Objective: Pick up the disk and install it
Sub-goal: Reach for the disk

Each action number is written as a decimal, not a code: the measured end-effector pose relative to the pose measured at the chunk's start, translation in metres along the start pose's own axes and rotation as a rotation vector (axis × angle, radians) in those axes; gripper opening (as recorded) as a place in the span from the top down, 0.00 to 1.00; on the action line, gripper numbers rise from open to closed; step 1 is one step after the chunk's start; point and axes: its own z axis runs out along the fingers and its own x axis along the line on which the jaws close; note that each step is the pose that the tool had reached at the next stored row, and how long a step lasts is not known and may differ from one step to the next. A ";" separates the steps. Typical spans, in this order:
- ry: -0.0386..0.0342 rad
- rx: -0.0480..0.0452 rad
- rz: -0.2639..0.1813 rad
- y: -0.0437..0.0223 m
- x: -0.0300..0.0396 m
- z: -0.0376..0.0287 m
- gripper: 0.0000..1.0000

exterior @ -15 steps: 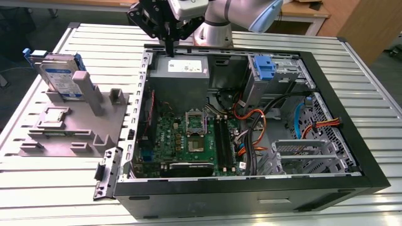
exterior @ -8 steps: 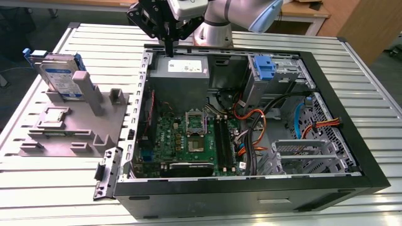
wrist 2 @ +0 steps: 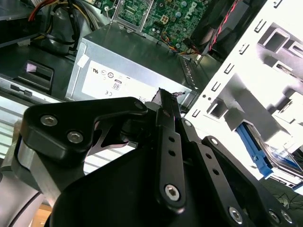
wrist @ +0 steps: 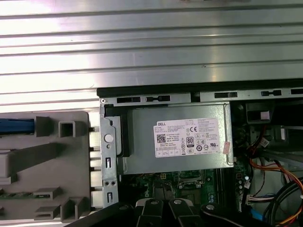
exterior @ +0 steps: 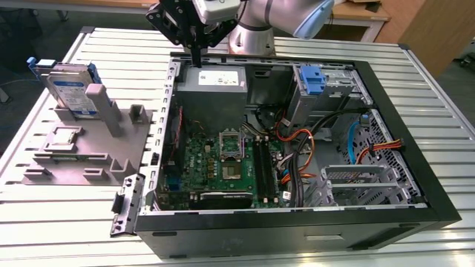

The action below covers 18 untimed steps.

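- We're watching the tool (exterior: 197, 58) hanging over the power supply (exterior: 213, 79), just inside the open computer case (exterior: 260, 236) at its far wall. Its fingers are sitting together, gripping nothing.
- The disk (exterior: 72, 89) is standing upright in the grey fixture block (exterior: 89, 150), near the tabletop (exterior: 59, 239) edge on the exterior view's left, well apart from the tool.
- We're judging nothing done: pickup and installing are both remaining.
- Air above the fixture is looking free. The case's side wall is rising between tool and disk, and cables (exterior: 301, 142) are crowding the interior.
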 end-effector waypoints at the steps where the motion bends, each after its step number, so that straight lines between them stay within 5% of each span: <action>1: 0.0000 0.0000 0.000 0.0000 0.0005 0.0000 0.90; 18: 0.0001 0.0001 0.000 -0.0005 0.0067 0.0001 0.90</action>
